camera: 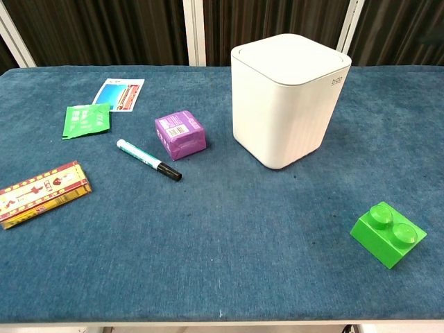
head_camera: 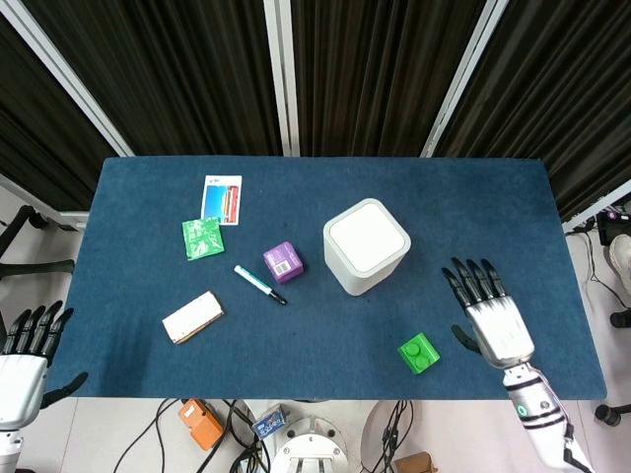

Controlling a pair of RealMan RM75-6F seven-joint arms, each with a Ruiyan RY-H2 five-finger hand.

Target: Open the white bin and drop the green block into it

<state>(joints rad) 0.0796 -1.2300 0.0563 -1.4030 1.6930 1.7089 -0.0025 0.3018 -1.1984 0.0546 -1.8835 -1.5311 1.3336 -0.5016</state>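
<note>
The white bin (head_camera: pixel 366 246) (camera: pixel 288 100) stands right of the table's middle with its lid closed. A green block (head_camera: pixel 419 353) (camera: pixel 388 234) with two studs lies near the front edge, to the bin's front right. My right hand (head_camera: pixel 491 311) hovers over the table just right of the block, fingers spread and empty. At the bottom left corner, off the table's left side, my left hand (head_camera: pixel 25 355) hangs with its fingers apart, holding nothing. The chest view shows neither hand.
On the blue table (head_camera: pixel 473 212) lie a purple box (head_camera: pixel 283 261), a marker pen (head_camera: pixel 259 284), a green packet (head_camera: pixel 202 237), a printed card (head_camera: pixel 222 199) and a flat snack box (head_camera: pixel 192 316), all left of the bin.
</note>
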